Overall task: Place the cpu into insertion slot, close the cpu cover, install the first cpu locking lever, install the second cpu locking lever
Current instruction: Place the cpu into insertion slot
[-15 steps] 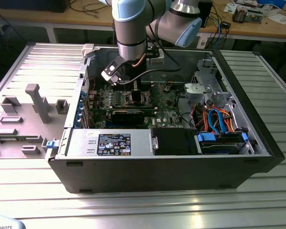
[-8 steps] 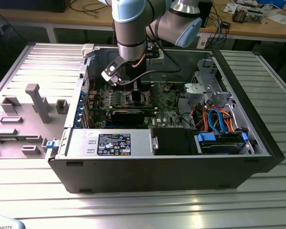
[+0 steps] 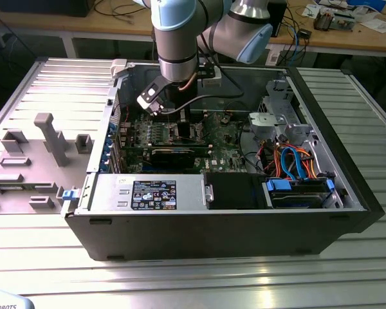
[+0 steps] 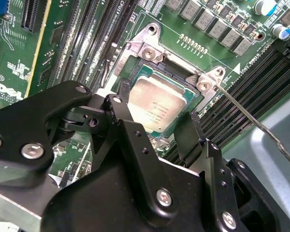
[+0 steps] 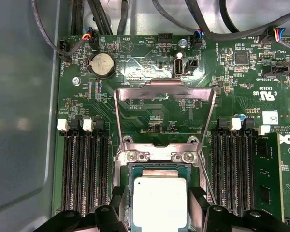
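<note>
Exterior view overlooks open case (image 3: 212, 232), both wrist views near cpu (image 5: 159, 203) (image 4: 157, 108)

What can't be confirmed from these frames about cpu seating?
cpu: one edge is cut off by the first wrist view's frame edge.
insertion slot: one side is hidden under the gripper in the second wrist view.
Exterior view: the arm blocks the insertion slot, so seating is unreadable.

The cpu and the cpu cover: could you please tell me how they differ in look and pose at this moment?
The cpu is a solid silvery-grey square; the cpu cover is a thin metal frame around a large window. The cpu lies flat in the insertion slot; the cpu cover is swung open, clear of it. Both are square and metallic.
</note>
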You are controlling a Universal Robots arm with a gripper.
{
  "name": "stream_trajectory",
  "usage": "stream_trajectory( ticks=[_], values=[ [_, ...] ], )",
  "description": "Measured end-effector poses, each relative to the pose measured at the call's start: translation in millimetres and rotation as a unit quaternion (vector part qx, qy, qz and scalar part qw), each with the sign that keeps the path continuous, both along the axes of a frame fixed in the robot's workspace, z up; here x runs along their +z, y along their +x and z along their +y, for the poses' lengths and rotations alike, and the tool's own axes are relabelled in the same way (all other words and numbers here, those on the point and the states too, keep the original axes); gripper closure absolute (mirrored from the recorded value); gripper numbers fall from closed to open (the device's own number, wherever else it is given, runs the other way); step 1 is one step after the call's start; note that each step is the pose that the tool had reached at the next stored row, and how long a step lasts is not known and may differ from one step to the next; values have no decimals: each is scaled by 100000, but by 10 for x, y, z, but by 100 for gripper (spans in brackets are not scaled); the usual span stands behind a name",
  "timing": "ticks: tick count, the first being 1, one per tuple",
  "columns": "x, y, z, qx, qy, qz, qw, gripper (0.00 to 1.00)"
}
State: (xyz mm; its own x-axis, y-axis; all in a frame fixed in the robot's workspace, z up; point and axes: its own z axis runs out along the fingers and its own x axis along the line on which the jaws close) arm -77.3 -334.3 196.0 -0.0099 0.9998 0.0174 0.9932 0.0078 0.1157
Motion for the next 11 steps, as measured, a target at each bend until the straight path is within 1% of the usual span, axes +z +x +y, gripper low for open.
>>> stream_trajectory(
  ticks=[4,8,11],
  values=[
    [1,0,0,0,-4,0,100000,38],
    [35,0,0,-2,-5,6,100000,38],
    [37,0,0,-2,0,17,100000,38]
  ],
)
